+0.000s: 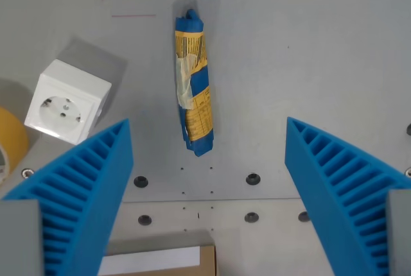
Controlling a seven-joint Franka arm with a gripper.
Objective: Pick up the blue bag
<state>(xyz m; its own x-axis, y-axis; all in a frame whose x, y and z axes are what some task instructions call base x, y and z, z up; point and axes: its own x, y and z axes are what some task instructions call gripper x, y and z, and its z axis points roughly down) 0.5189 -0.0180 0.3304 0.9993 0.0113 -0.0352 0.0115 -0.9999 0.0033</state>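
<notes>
While the gripper (209, 136) hangs above the grey table (308, 64), its two blue ribbed fingers (87, 186) stand wide apart at the lower corners of the wrist view, with the bag's lower end and some cardboard showing between them. The blue bag (193, 82) lies flat on the table, a long narrow roll of blue and yellow wrapping with a pale patch near its middle. It runs nearly straight up and down the picture, and its lower end reaches into the open space between the fingertips, touching neither finger.

To the wrist view's left of the bag, well apart from it, stands a white socket box (66, 100), turned at an angle so that its socket face looks toward the lower left. Farther from the bag on that same side, at the picture's edge, a yellow tape roll (11, 140) shows only in part. Below the bag, a row of dark screw holes (253, 178) dots the table, and under them a seam crosses the surface. Lower still, beneath the bag's line, a brown cardboard piece (207, 260) with a white sheet (151, 260) beside it peeks in at the bottom edge. Above the bag and toward the left, thin red lines (133, 15) mark the table.
</notes>
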